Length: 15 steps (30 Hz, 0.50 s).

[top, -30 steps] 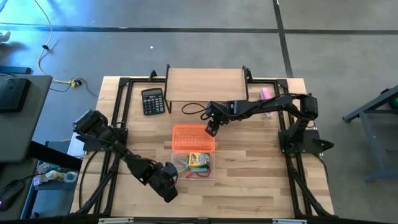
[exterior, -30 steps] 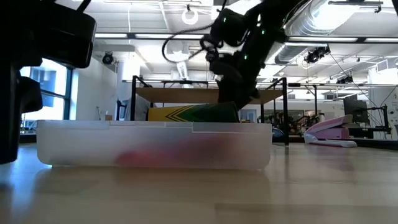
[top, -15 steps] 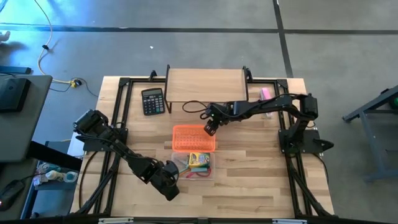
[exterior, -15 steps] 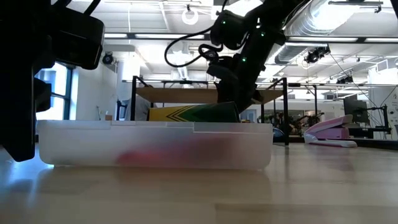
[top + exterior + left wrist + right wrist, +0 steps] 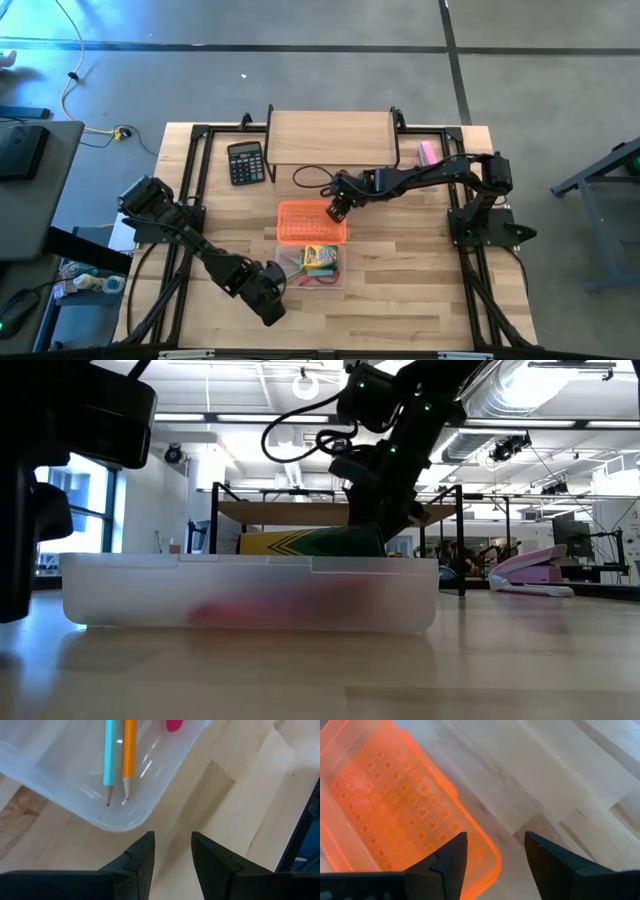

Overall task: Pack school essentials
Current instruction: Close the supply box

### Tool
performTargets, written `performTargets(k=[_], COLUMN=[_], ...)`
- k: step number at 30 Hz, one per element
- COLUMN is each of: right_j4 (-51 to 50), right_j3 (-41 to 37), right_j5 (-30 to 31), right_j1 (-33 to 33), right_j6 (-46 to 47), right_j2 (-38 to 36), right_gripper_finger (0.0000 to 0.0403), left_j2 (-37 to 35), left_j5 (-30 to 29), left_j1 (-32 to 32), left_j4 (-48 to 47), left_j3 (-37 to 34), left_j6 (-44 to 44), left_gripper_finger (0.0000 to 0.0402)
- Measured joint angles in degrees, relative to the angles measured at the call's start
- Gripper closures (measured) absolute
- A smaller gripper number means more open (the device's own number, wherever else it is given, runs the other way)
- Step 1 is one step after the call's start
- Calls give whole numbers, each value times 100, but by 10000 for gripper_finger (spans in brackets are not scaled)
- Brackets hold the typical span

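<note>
I look past my right gripper (image 5: 495, 857) and its two dark fingers (image 5: 447, 862) stand apart with nothing between them. Under them lies an orange see-through plastic lid with rows of little square holes (image 5: 395, 805). One rounded corner of it sits just below the fingers. Beside it is the pale wooden table (image 5: 545, 775) made of long planks

An orange lid (image 5: 312, 222) with a grid of little square holes lies on the pale, striped wood table (image 5: 400, 290), next to a frosted clear box (image 5: 310, 267) holding a yellow-green crayon box (image 5: 320, 257). Inside the box lie a teal pencil (image 5: 110, 755), an orange pencil (image 5: 129, 752) and a bit of pink-red. A black calculator (image 5: 245, 162) and a pale pink stapler (image 5: 426, 152) sit farther back, and both arms are dark.
</note>
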Motion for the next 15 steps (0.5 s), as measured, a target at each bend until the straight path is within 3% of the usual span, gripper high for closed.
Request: performTargets(k=[15], right_j4=[61], right_j3=[9], right_j5=[-107], right_j1=[81], right_j6=[127], right_j2=[337], right_gripper_finger=[215], left_j2=[-2], left_j5=[7], left_j1=[-73], left_j4=[-249], left_j3=[0], left_j6=[329], left_gripper_finger=[284])
